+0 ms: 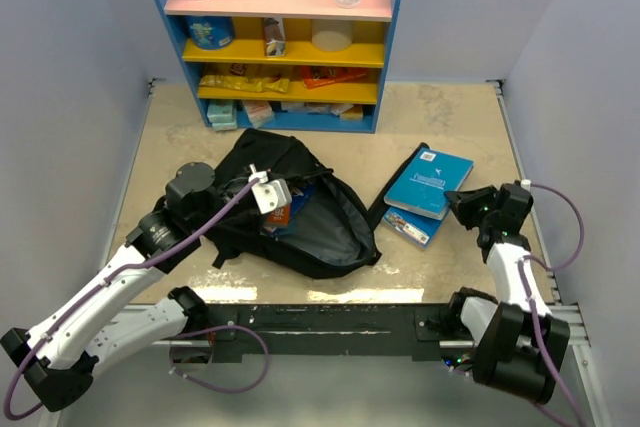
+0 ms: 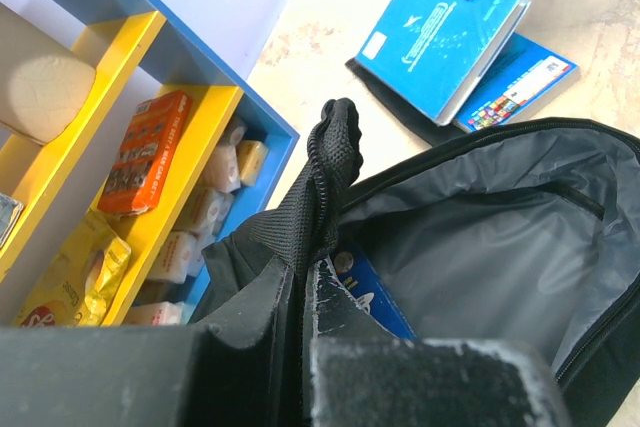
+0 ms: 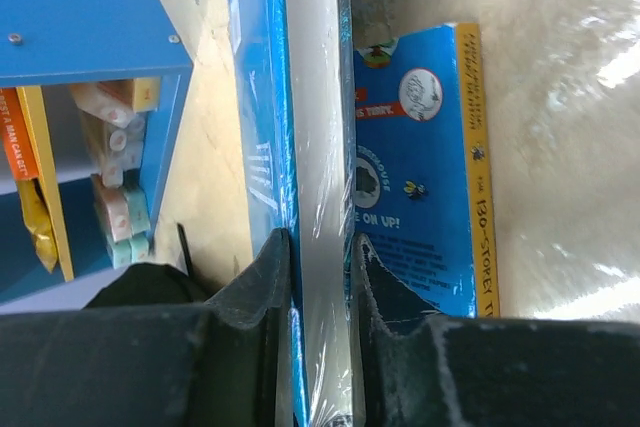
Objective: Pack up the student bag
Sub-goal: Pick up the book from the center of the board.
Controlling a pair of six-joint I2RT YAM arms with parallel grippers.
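Currently pinches rim of black, gaping student bag with left gripper; clamps right gripper on teal book just right of bag.

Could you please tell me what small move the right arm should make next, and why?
Probably a slight lift of the teal book, straight up off the blue book beneath it. The right claw is pinched on the teal book's edge, so it seems gripped, and the left claw holds the student bag open at its mouth, ready to receive it.
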